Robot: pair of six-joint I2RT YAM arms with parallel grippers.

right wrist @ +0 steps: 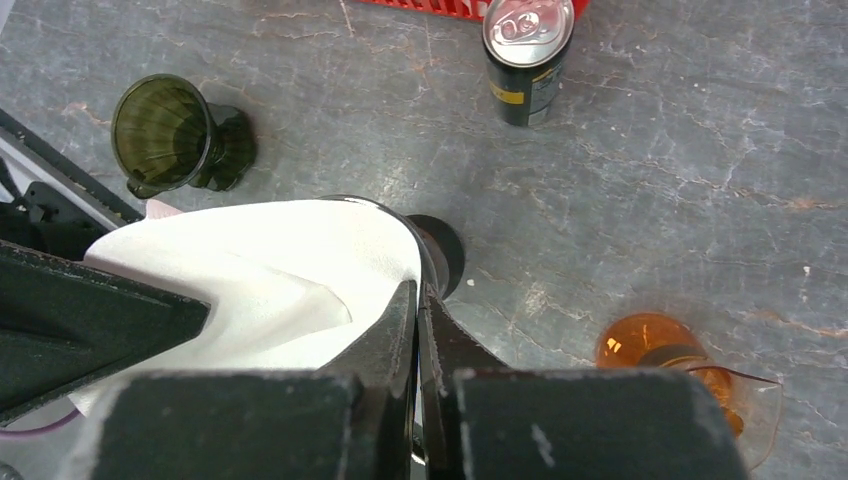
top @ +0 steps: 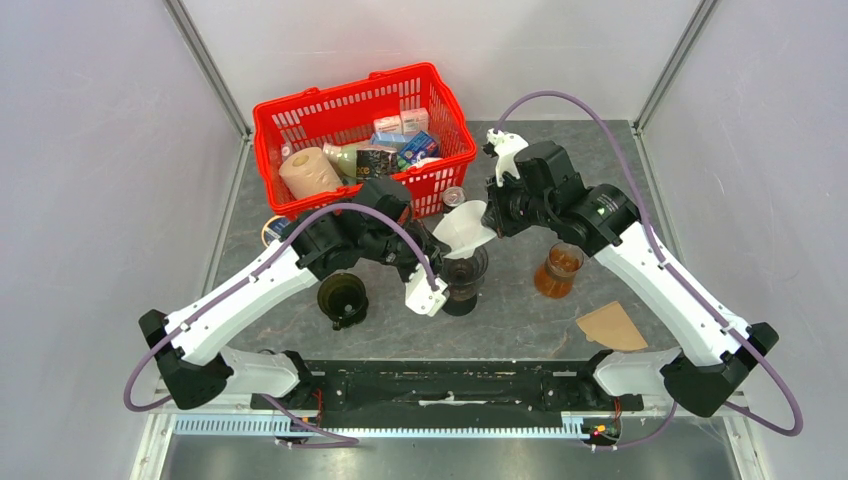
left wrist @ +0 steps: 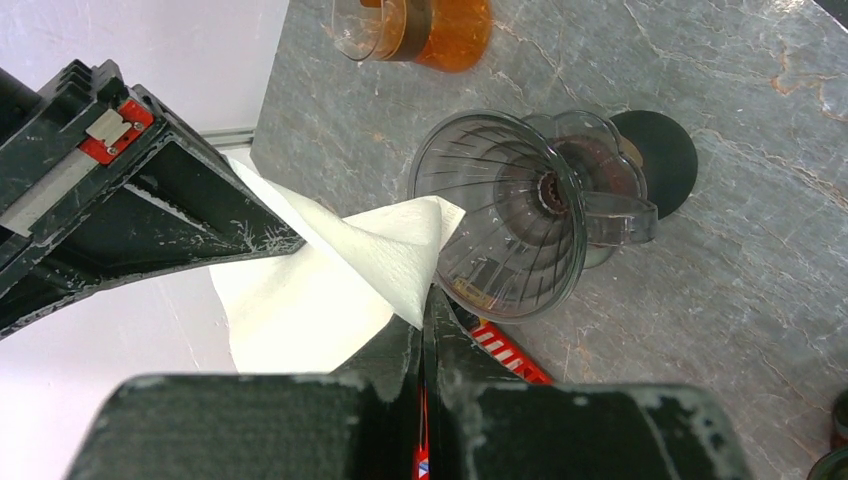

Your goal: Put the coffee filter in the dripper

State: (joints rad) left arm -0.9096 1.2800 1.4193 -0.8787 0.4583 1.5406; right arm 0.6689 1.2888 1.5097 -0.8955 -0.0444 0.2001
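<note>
A white paper coffee filter [top: 465, 228] hangs spread open in the air just above a smoky clear dripper [top: 468, 278] standing at the table's middle. My left gripper [top: 440, 250] is shut on the filter's near-left edge. My right gripper [top: 495, 222] is shut on its far-right edge. In the left wrist view the filter [left wrist: 320, 290] runs from my shut left gripper [left wrist: 430, 300] to the right arm's fingers [left wrist: 180, 220], with the dripper [left wrist: 510, 225] empty beside it. In the right wrist view the filter [right wrist: 270, 270] covers most of the dripper below my shut right gripper [right wrist: 416, 292].
A red basket [top: 270, 120] of groceries stands at the back. A dark green dripper [top: 342, 298] is left of the clear one, an orange carafe [top: 560, 268] right of it. A brown paper filter [top: 612, 326] lies at the front right. A can [right wrist: 527, 55] stands near the basket.
</note>
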